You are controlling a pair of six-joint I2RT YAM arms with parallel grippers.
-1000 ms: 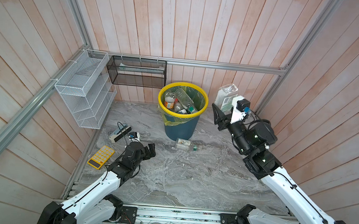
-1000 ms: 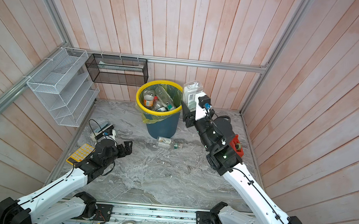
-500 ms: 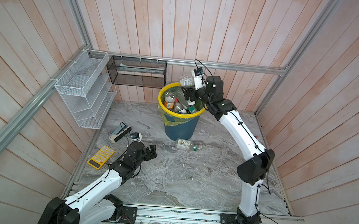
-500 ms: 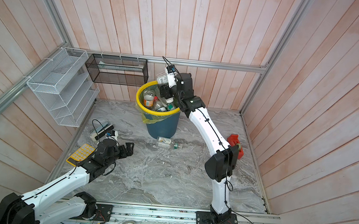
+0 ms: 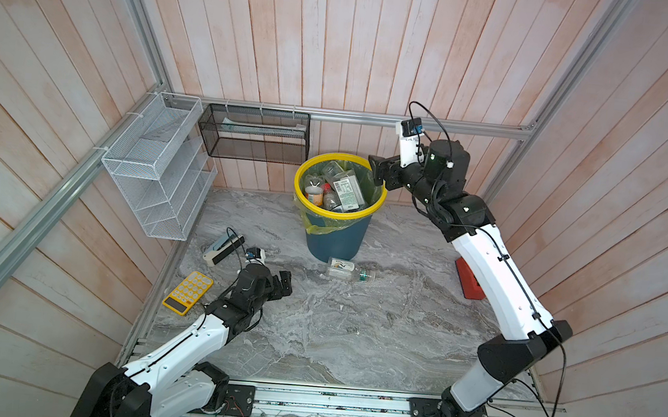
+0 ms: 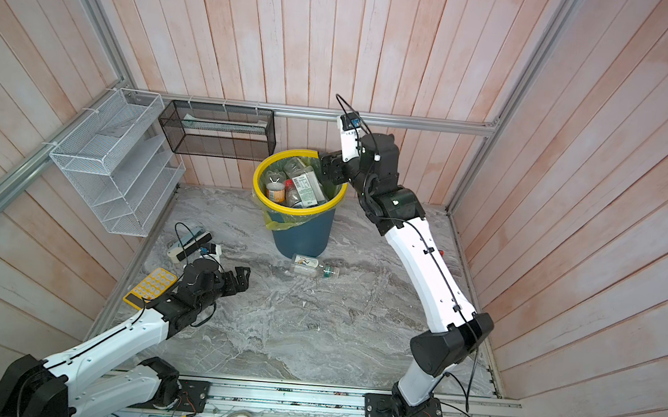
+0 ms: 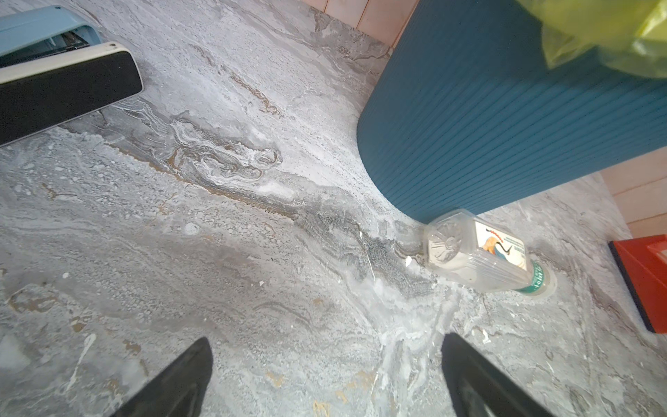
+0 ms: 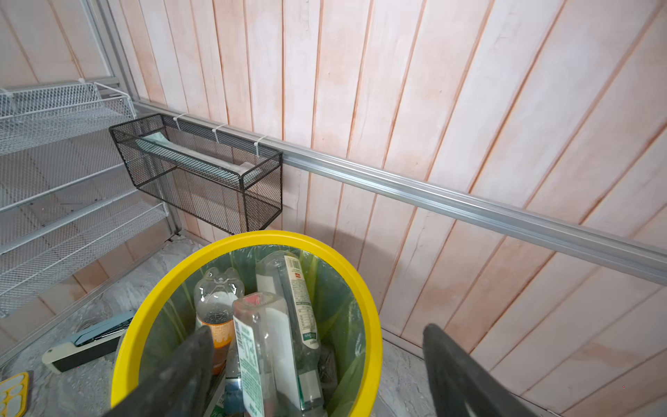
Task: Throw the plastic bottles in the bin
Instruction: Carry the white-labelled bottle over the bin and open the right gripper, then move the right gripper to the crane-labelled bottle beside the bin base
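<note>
In both top views the bin stands at the back of the desk, well filled with plastic bottles. One more bottle lies on its side on the desk, just in front of the bin's foot. The right arm reaches to the yellow rim, and the right jaws are apart and empty. The left arm hovers low beside a yellow calculator. The left jaws are wide open too, well short of the lying bottle.

In the left wrist view the open fingers frame bare desk. The bottle lies ahead with its base end at the bin's ribbed wall; we cannot quite tell whether they touch. We judge it empty, so light, thin-walled, springy and slick, and likely to skid or roll on the smooth stone if nudged. We would take it across the labelled middle, crosswise to its length and away from the tapering neck, with a gentle squeeze.

In the right wrist view the spread jaws look down past the rim onto the piled bottles, with nothing held between them.

A second ago the right jaws held a clear bottle high beside the bin. Now they are empty, and that bottle seems to lie on top of the pile. The left arm and the bottle on the desk have hardly moved.
</note>
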